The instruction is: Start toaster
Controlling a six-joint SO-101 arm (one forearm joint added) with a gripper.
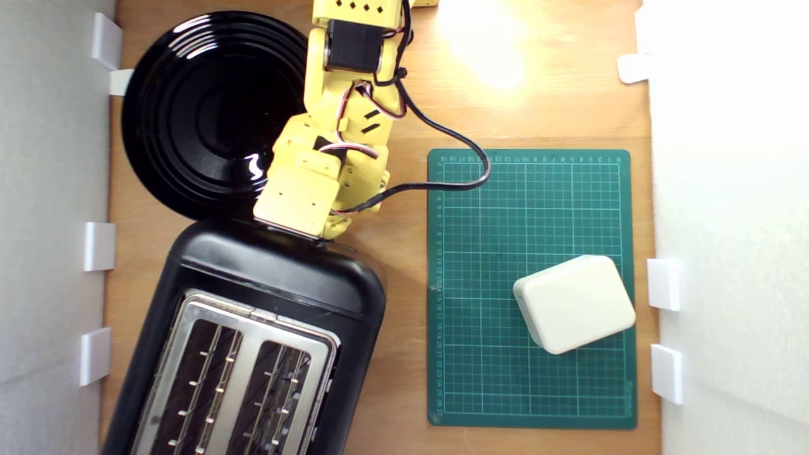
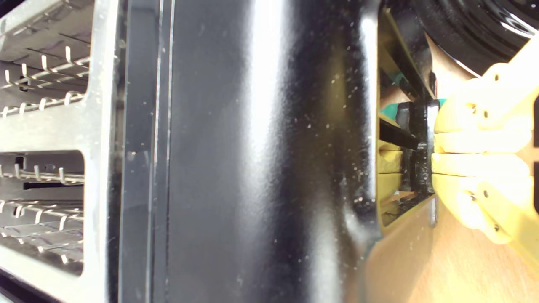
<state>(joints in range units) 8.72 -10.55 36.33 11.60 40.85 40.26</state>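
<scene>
Two yellow fingers (image 2: pixel 471 141) are lying pressed together in the wrist view, so the gripper (image 2: pixel 436 153) is reading as closed with nothing clamped between its tips, and those tips are bearing on a black lever plate (image 2: pixel 421 147) at the end face of the toaster (image 1: pixel 253 328). A sliver of teal lever knob (image 2: pixel 389 110) is showing just beside that plate, on the toaster side of the fingertips. The toaster body is sitting directly ahead of and under the gripper, its glossy black shell filling the space in front of the tips and its two silver-rimmed slots (image 1: pixel 237 373) lying farther beyond. Behind the wrist, the black plate (image 1: pixel 202 107) is resting on the wooden table (image 1: pixel 537 95); off to the side of the arm, well apart, a white box (image 1: pixel 574 303) is sitting on the green cutting mat (image 1: pixel 505 379).

Judging from this, the step in hand is pushing the lever down its track. Doing it well is meaning keeping the closed tips squarely on top of the lever, driving straight along the slot rather than sideways, and continuing until it is latching. Slipping off the small knob, or shoving the whole toaster across the table, are looking like the main risks
</scene>
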